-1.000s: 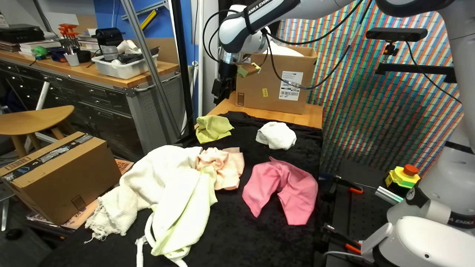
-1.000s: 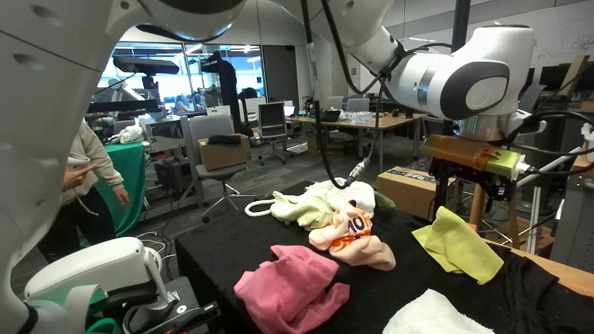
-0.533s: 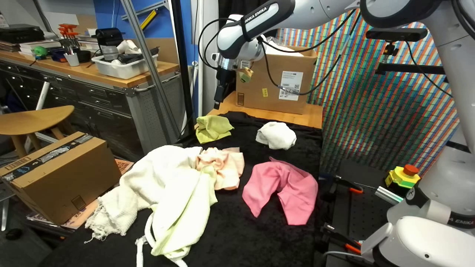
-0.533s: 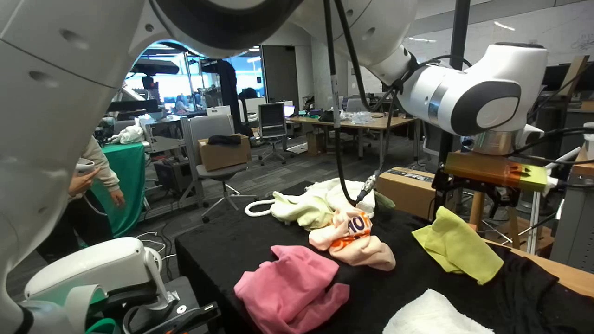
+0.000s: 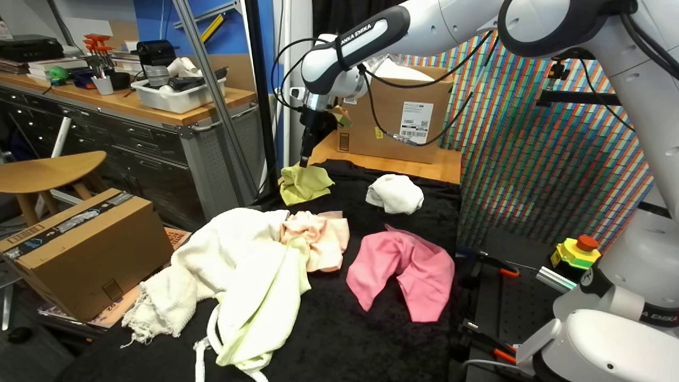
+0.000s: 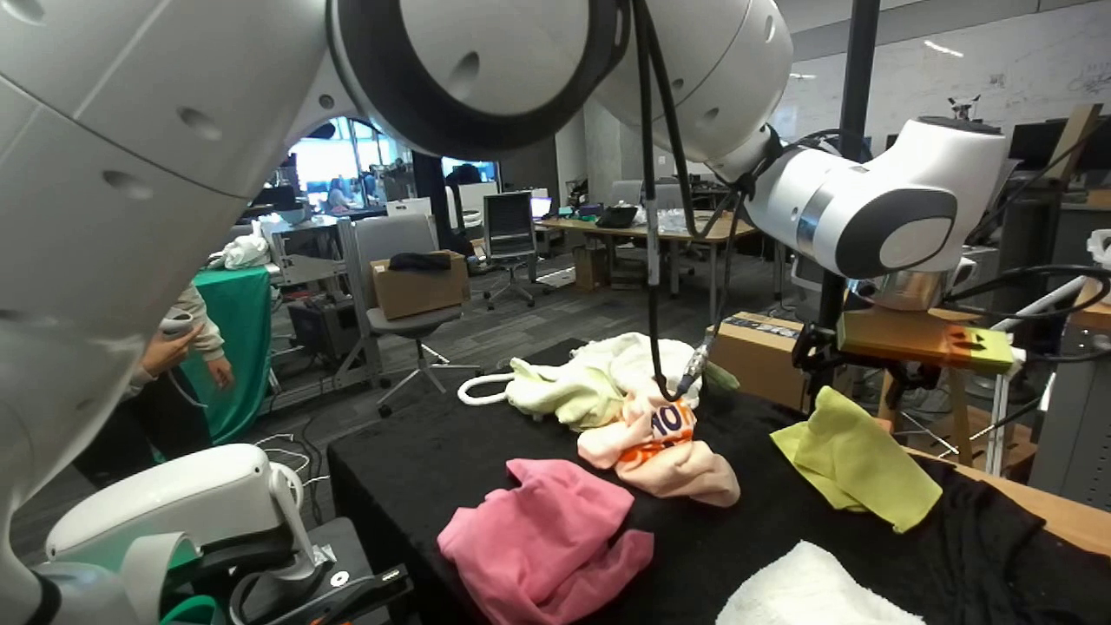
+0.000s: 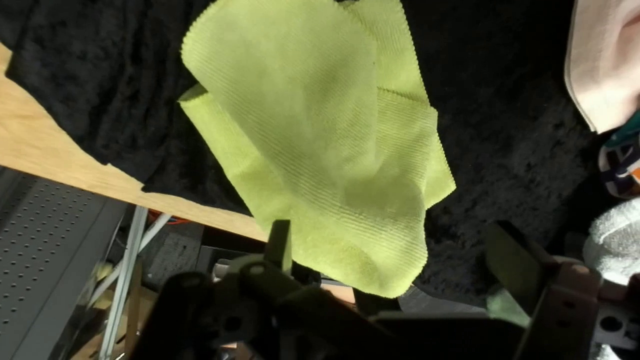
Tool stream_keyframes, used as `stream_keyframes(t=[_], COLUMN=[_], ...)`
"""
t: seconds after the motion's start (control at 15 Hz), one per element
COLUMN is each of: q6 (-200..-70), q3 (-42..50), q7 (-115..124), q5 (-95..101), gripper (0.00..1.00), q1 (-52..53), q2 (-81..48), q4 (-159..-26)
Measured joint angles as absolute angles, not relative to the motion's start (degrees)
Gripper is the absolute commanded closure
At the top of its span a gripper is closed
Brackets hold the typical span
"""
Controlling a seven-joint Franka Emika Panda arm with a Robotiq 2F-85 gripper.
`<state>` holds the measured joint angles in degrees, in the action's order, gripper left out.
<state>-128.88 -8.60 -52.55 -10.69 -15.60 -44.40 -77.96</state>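
Note:
My gripper (image 7: 397, 250) is open and empty in the wrist view, its two dark fingers wide apart. A yellow-green cloth (image 7: 320, 125) lies rumpled in front of it, its near folded edge between the fingers in that view. In an exterior view the gripper's tip (image 5: 304, 161) is low at the cloth's (image 5: 305, 183) upper edge; I cannot tell whether it touches. In an exterior view the cloth (image 6: 855, 460) stands in a raised fold and the fingers are mostly hidden. A white cloth (image 5: 395, 194), a pink cloth (image 5: 406, 249) and a peach cloth (image 5: 318, 241) lie nearby.
The table bears a black cover (image 5: 350, 339) with a bare wooden edge (image 7: 50, 135). A cream and pale green cloth pile (image 5: 238, 254) lies on it. A large cardboard box (image 5: 392, 116) stands at the back. A metal pole (image 5: 215, 90) rises beside the table.
The gripper has come down and turned, from above the wooden table end to the top of the yellow-green cloth. The arm reaches lower. The cloths have not moved.

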Motion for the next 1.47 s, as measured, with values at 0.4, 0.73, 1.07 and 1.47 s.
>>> stream_keyframes(t=[0.4,0.73,1.07,1.47], q6=[-125.3,-123.8,-123.7,-123.7], q3=[-9.5,-9.3,-8.9,-8.9], q7=[-56.2,-57.3,-57.3,-57.3], q5=[-10.7,-10.7,-10.6,-10.6], gripper=[0.0,0.0,0.0,0.0], q1=[-15.4,-15.5,-15.4,-15.1], q2=[-48.5,-51.9,-54.5,-56.3], q4=[-73.8,-70.5,-67.3,-64.4])
